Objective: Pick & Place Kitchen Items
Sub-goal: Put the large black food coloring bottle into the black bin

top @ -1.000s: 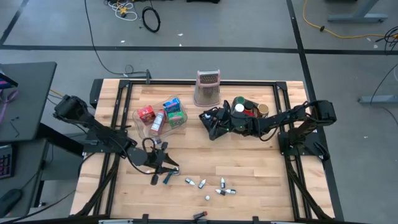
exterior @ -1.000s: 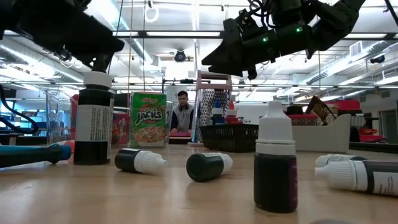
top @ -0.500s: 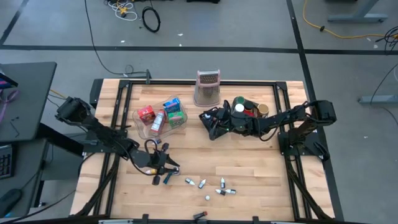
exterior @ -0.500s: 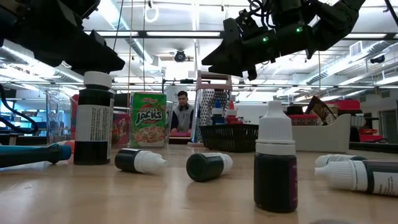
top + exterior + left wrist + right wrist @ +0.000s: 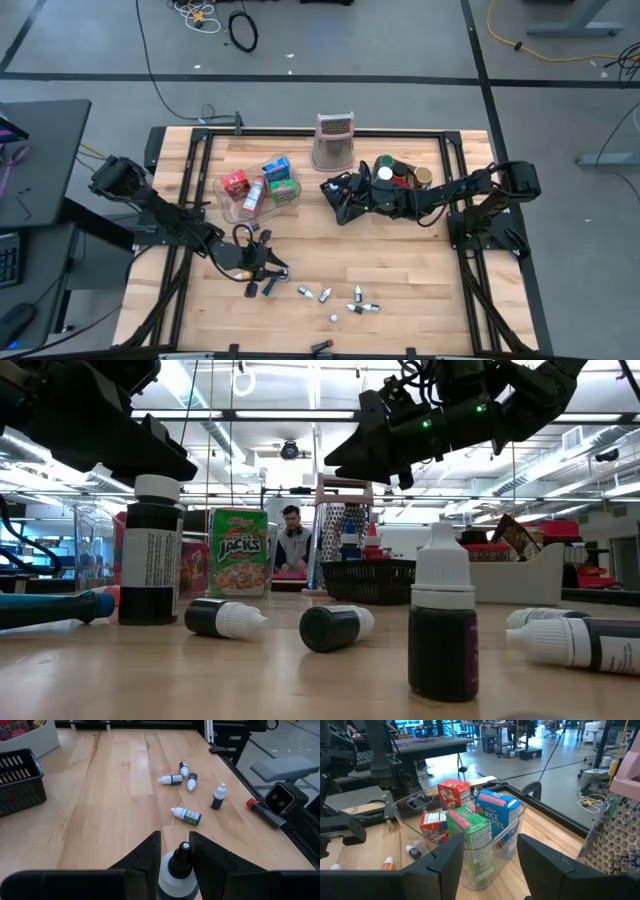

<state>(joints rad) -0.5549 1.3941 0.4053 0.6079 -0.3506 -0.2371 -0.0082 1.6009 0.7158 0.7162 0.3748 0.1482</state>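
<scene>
A small bottle (image 5: 150, 555) with a white cap, dark neck and pale label stands upright on its base at the near left of the table. My left gripper (image 5: 175, 851) (image 5: 165, 458) is open, its fingers on either side of the bottle's top (image 5: 180, 862). Several tiny vials (image 5: 186, 815) (image 5: 340, 298) lie and stand on the wood beyond it. My right gripper (image 5: 490, 840) (image 5: 335, 195) hangs open in the air at mid-table with nothing between its fingers. It faces a clear tray (image 5: 415, 810) that holds red, green and blue packets (image 5: 470, 835).
A metal grater-like stand (image 5: 335, 140) is at the far middle. A black mesh basket (image 5: 398, 182) with small bottles stands under the right arm. A blue pen (image 5: 50, 607) lies by the bottle. A red-capped marker (image 5: 265, 812) lies at the near edge. A person (image 5: 292, 540) sits beyond the table.
My left gripper has sunk a little over the standing bottle, which has stayed where it was. Its fingers keep the same gap.
</scene>
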